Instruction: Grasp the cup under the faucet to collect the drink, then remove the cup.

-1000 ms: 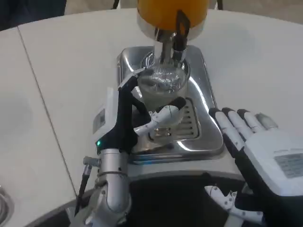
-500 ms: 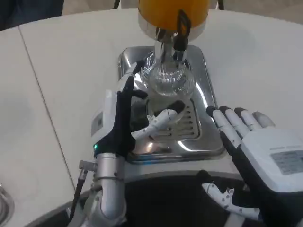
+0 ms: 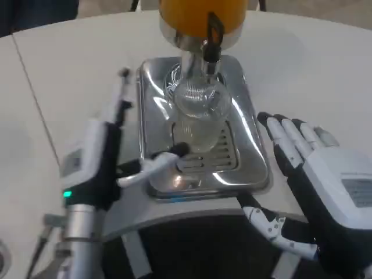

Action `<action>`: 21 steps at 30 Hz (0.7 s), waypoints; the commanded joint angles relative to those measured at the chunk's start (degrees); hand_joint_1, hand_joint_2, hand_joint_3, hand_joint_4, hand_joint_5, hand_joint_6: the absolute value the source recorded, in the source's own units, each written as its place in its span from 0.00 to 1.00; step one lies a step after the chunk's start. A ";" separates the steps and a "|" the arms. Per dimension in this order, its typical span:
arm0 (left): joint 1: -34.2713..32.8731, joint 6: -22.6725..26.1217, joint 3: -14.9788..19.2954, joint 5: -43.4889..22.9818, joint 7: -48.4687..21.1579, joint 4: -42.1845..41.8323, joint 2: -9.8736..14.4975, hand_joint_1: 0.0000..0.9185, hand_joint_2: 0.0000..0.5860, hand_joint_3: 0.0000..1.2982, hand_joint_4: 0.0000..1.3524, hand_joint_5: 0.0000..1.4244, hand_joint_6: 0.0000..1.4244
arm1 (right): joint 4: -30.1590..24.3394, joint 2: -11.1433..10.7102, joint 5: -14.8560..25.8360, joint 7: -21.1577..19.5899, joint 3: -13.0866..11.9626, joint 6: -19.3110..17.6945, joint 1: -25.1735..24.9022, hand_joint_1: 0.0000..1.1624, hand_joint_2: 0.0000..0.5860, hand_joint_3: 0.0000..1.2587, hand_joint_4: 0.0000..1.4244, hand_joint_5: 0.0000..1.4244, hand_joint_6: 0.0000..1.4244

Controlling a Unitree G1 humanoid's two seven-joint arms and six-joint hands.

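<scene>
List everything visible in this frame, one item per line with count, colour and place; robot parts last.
Cup: one, clear, standing on the drip tray under the faucet.
Dispenser tank: one, orange, top centre.
Faucet: one, black lever on a silver stem, above the cup.
Drip tray: one, shiny silver, slotted grille, centre.
Table: one, white, all around.
Left hand: one, white and black, left of the tray, fingers apart, off the cup.
Right hand: one, white back, right of the tray, fingers spread, holding nothing.

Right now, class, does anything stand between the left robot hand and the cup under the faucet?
Nothing visible does. The left robot hand sits open beside the cup, only its thumb still over the steel drip tray. The cup stands under the faucet.
</scene>
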 commanded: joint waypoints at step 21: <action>34.68 23.26 6.05 23.28 -19.29 -47.41 10.03 0.00 0.18 0.00 0.00 0.00 0.00 | 13.91 9.29 18.97 -8.27 -0.70 16.21 -25.36 0.35 0.75 0.00 0.00 0.00 0.00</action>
